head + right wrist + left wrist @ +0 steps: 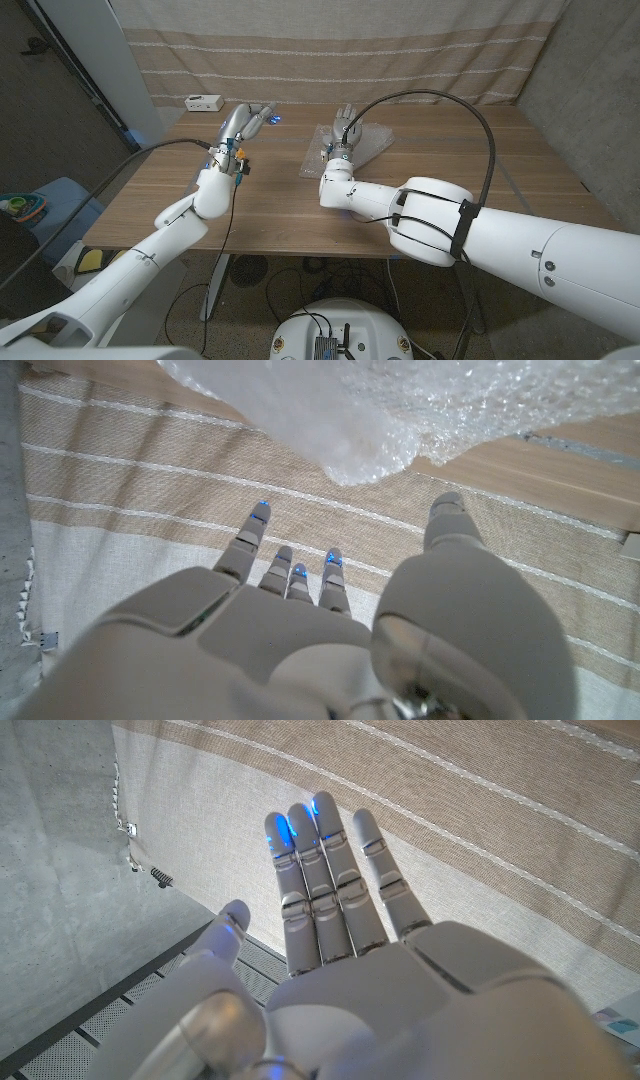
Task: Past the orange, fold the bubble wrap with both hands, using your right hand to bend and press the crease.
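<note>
Right hand (345,125) hovers just above the bubble wrap (365,145) at upper middle of the head view, fingers spread, holding nothing. Left hand (245,122) is only slightly open, upper left, well apart from the sheet. Can spot a bit of orange at the left wrist. Pressing one-handed could probably just skid the wrap.

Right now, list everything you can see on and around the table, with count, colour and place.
bubble wrap: one, clear, far middle of table, under the right hand
white box: one, white, far left corner of table
table: one, brown wood, centre
curtain: one, beige with pale stripes, behind table
left hand: one, silver-white, raised over far left of table, fingers partly curled, holding nothing
right hand: one, silver-white, over the bubble wrap; contact unclear
</note>
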Controlling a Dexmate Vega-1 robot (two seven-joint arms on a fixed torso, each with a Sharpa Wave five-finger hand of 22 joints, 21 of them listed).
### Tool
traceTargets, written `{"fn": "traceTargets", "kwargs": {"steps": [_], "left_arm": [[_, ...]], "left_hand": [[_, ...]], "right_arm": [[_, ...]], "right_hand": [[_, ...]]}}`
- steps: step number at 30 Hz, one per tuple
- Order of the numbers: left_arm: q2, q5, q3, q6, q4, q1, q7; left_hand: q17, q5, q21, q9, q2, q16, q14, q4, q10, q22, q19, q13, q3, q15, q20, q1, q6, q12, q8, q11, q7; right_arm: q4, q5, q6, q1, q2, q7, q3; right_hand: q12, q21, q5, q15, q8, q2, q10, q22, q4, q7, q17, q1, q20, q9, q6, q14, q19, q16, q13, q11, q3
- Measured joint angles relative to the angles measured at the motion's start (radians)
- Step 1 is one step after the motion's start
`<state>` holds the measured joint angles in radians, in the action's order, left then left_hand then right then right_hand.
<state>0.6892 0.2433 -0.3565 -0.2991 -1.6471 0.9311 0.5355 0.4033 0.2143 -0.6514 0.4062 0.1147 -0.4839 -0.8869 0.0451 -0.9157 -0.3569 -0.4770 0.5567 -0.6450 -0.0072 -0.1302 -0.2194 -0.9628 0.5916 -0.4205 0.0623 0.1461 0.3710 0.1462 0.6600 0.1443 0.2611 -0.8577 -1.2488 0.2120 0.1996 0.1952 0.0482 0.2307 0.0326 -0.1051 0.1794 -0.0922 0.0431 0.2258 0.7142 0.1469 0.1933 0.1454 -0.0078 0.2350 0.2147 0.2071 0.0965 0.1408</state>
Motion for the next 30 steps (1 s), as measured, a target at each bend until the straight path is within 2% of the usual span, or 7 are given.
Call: {"fn": "traceTargets", "kwargs": {"steps": [12, 15, 17, 20, 23, 27, 30], "left_arm": [[-0.001, -0.001, -0.01, -0.029, 0.024, -0.022, -0.017], [-0.001, -0.001, -0.011, -0.031, 0.024, -0.023, -0.019], [-0.001, 0.0, -0.012, -0.032, 0.024, -0.025, -0.023], [0.002, -0.001, -0.014, -0.033, 0.025, -0.027, -0.031], [0.005, -0.004, -0.016, -0.036, 0.027, -0.03, -0.043], [0.012, -0.011, -0.022, -0.044, 0.034, -0.038, -0.066], [0.015, -0.014, -0.025, -0.05, 0.037, -0.042, -0.077]], "left_hand": [[-0.005, 0.0, -0.007, 0.0, -0.001, 0.008, 0.005, 0.0, 0.004, 0.005, 0.009, -0.001, 0.0, 0.005, 0.002, 0.01, 0.0, -0.004, 0.0, 0.004, 0.0], [-0.009, -0.003, -0.007, 0.0, -0.001, 0.008, 0.005, 0.0, 0.007, 0.005, 0.011, 0.001, 0.0, 0.005, 0.0, 0.009, 0.0, -0.004, 0.0, 0.003, 0.0], [-0.009, -0.004, -0.007, 0.0, -0.001, 0.013, 0.009, 0.0, 0.007, 0.005, 0.011, 0.0, 0.0, 0.001, 0.0, 0.009, 0.0, -0.004, 0.005, 0.003, 0.0], [-0.009, -0.004, -0.007, 0.0, -0.001, 0.017, 0.019, 0.0, 0.011, 0.006, 0.012, -0.001, 0.0, 0.0, -0.001, 0.01, 0.0, -0.008, 0.007, 0.0, 0.0], [-0.009, -0.004, -0.007, -0.003, -0.006, 0.023, 0.023, 0.0, 0.015, 0.009, 0.02, -0.001, 0.0, 0.002, -0.002, 0.015, 0.01, -0.011, 0.012, 0.004, 0.001], [-0.014, -0.006, -0.007, -0.003, -0.006, 0.027, 0.025, 0.0, 0.022, 0.009, 0.027, -0.006, 0.0, 0.0, -0.002, 0.015, 0.012, -0.016, 0.015, 0.0, -0.002], [-0.014, -0.007, -0.007, -0.008, -0.003, 0.033, 0.034, 0.0, 0.023, 0.009, 0.031, -0.01, 0.0, 0.001, -0.005, 0.018, 0.012, -0.019, 0.023, 0.001, -0.002]], "right_arm": [[-0.005, -0.002, 0.1, -0.032, -0.002, 0.204, -0.05], [-0.005, 0.007, 0.115, -0.04, -0.005, 0.263, -0.071], [-0.005, 0.013, 0.121, -0.043, -0.007, 0.291, -0.082], [-0.006, 0.016, 0.123, -0.043, -0.012, 0.299, -0.091], [-0.006, 0.017, 0.122, -0.041, -0.015, 0.283, -0.091], [-0.006, 0.01, 0.106, -0.026, -0.026, 0.2, -0.07], [-0.006, 0.0, 0.083, -0.013, -0.033, 0.125, -0.052]], "right_hand": [[-0.005, -0.004, 0.012, 0.018, -0.015, -0.014, -0.022, 0.0, -0.007, 0.082, -0.003, -0.014, 0.007, -0.003, -0.011, -0.018, -0.032, -0.004, 0.0, 0.022, -0.006], [0.002, 0.002, 0.029, 0.008, -0.015, 0.024, 0.008, 0.0, -0.048, 0.087, -0.006, 0.06, -0.003, -0.003, 0.02, 0.006, -0.011, 0.004, -0.001, 0.019, 0.035], [0.021, 0.021, 0.031, -0.017, -0.002, 0.047, 0.08, 0.0, -0.072, 0.065, -0.012, 0.151, -0.026, -0.003, 0.093, 0.073, 0.049, 0.025, -0.003, 0.003, 0.081], [0.058, 0.049, 0.025, -0.076, 0.034, 0.068, 0.247, 0.0, -0.078, 0.012, -0.012, 0.248, -0.071, -0.003, 0.277, 0.222, 0.157, 0.073, -0.007, -0.057, 0.133], [0.083, 0.072, 0.011, -0.088, 0.06, 0.071, 0.387, 0.0, -0.073, -0.024, -0.012, 0.277, -0.088, -0.007, 0.434, 0.346, 0.246, 0.111, -0.007, -0.103, 0.154], [0.105, 0.103, 0.003, -0.093, 0.084, 0.065, 0.524, 0.005, -0.069, -0.052, -0.012, 0.284, -0.101, -0.007, 0.589, 0.478, 0.34, 0.151, -0.012, -0.134, 0.158], [0.12, 0.127, 0.003, -0.098, 0.122, 0.064, 0.632, 0.009, -0.072, -0.062, -0.012, 0.309, -0.112, -0.005, 0.741, 0.559, 0.401, 0.171, -0.01, -0.156, 0.175]]}}
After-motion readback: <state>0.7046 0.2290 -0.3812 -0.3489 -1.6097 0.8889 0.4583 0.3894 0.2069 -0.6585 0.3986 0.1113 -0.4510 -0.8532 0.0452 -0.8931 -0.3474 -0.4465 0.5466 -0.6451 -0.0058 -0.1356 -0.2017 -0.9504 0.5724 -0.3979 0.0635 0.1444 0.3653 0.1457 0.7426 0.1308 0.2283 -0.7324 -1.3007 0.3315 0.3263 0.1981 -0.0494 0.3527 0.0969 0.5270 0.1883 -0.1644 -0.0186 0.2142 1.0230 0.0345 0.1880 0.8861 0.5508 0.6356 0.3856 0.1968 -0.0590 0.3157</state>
